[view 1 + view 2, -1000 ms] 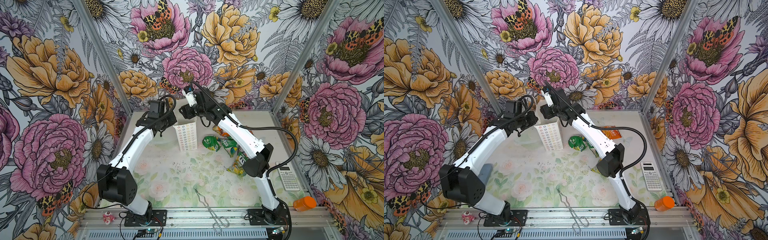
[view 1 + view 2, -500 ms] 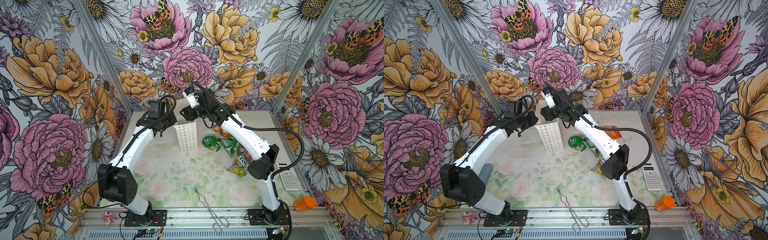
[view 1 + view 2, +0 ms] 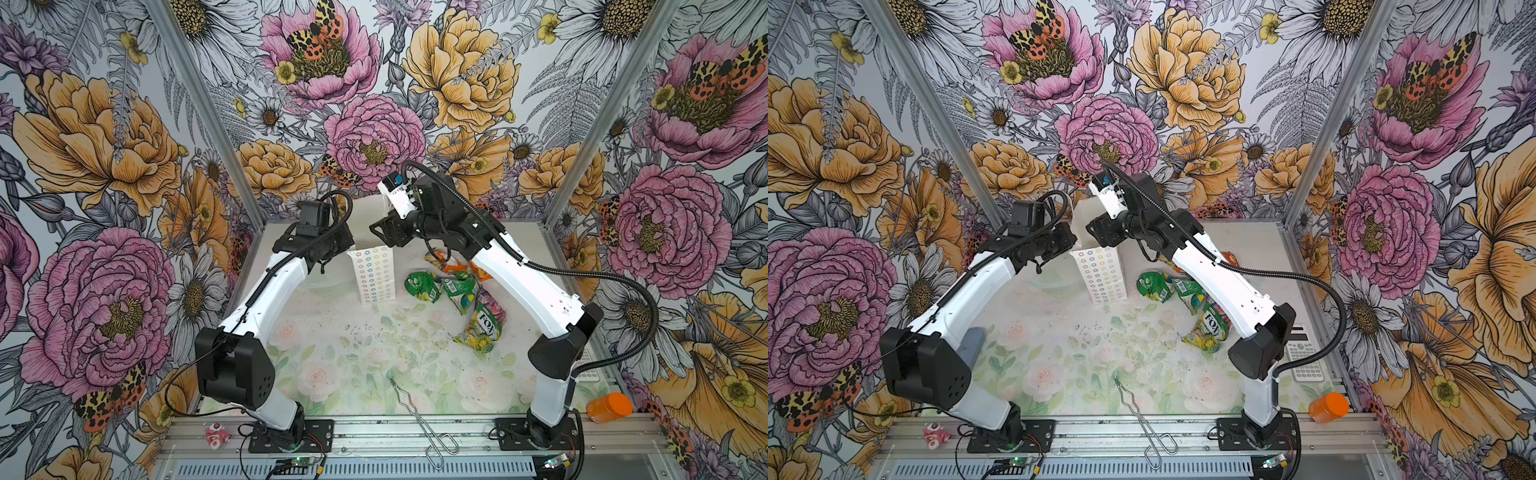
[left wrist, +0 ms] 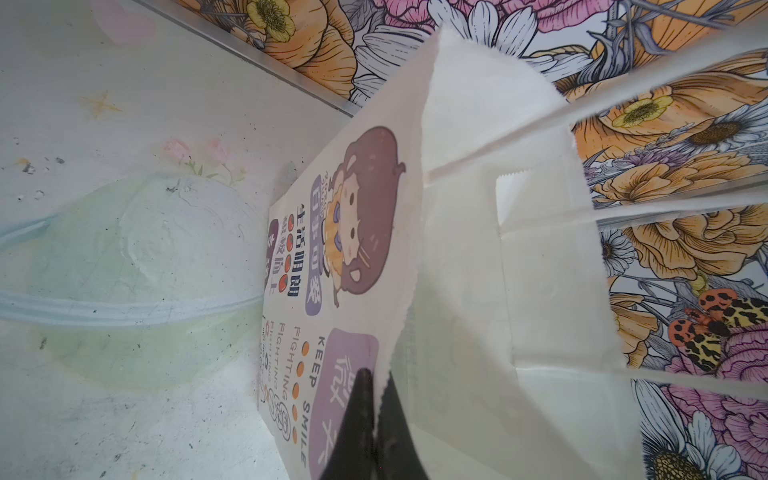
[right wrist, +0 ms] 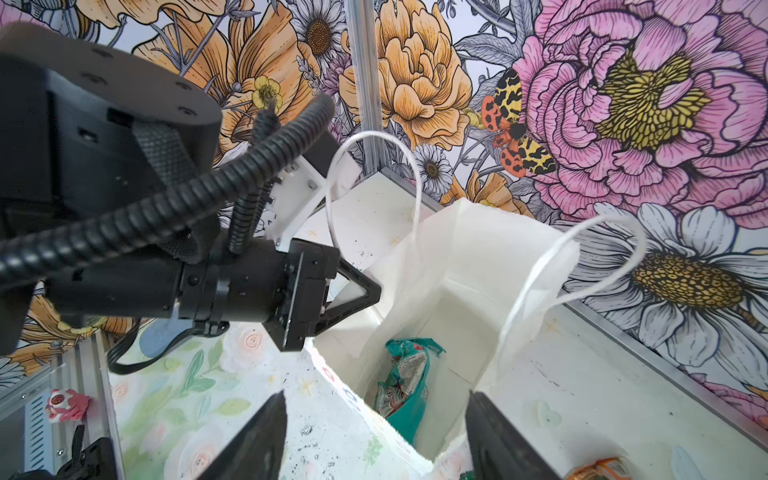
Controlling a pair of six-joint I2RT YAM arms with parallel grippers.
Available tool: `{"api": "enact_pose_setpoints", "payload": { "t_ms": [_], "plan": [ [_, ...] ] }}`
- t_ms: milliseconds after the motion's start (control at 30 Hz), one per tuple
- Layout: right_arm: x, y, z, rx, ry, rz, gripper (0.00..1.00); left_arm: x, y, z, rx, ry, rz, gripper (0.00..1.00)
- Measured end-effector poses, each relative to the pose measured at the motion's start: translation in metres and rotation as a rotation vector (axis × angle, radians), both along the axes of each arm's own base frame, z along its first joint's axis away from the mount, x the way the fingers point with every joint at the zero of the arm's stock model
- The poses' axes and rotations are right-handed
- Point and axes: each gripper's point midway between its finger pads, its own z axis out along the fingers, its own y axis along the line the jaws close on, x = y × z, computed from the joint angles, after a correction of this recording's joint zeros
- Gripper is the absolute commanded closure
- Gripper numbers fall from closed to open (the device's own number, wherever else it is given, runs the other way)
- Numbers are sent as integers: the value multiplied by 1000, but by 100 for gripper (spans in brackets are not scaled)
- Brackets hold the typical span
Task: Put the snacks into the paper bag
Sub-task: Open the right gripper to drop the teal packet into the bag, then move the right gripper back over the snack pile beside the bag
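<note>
Scene: white upright paper bag (image 3: pixel 376 276) with cord handles stands at back-centre of the floral-print table (image 3: pixel 353 365), mouth open. Bag rim is pinched by the left gripper (image 4: pixel 376 376), clenched tight: 1 finger on the cartoon-girl face, 1 inside. Over the bag mouth hovers the right gripper (image 5: pixel 376 395), released, jaws wide, nothing between them.

Inside the bag: 1 teal crinkly packet (image 5: pixel 405 382), down at the bottom.

Outside, right of the bag in both top views, 5 snacks visible:
- green shiny packet (image 3: pixel 422 286), just beside the bag
- second green packet (image 3: pixel 459 289), touching the first
- yellow-green "FOX" packet (image 3: pixel 482 330), nearer the front
- two orange packets (image 3: pixel 451 264), partly hidden under the right arm

Front edge: metal wire tongs (image 3: pixel 419 411) in the centre, orange cylindrical bottle (image 3: pixel 609 409) at the right corner, small pink-white toy (image 3: pixel 217 434) on the left rail.
</note>
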Motion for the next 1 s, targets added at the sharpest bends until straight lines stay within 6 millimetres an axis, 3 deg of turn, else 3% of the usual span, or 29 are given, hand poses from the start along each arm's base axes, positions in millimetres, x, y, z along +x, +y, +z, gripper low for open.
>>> {"api": "enact_pose_setpoints", "payload": {
  "t_ms": [367, 700, 1000],
  "plan": [
    [-26, -47, -3, -67, -33, -80, 25, 0, -2, 0, 0, 0, -4, 100],
    [-53, -94, -35, -116, 15, -196, 23, 0, -2, -1, -1, 2, -5, 100],
    [-71, -122, -56, -87, 54, -284, 20, 1, -3, -2, -2, 0, -6, 100]
  ]
}}
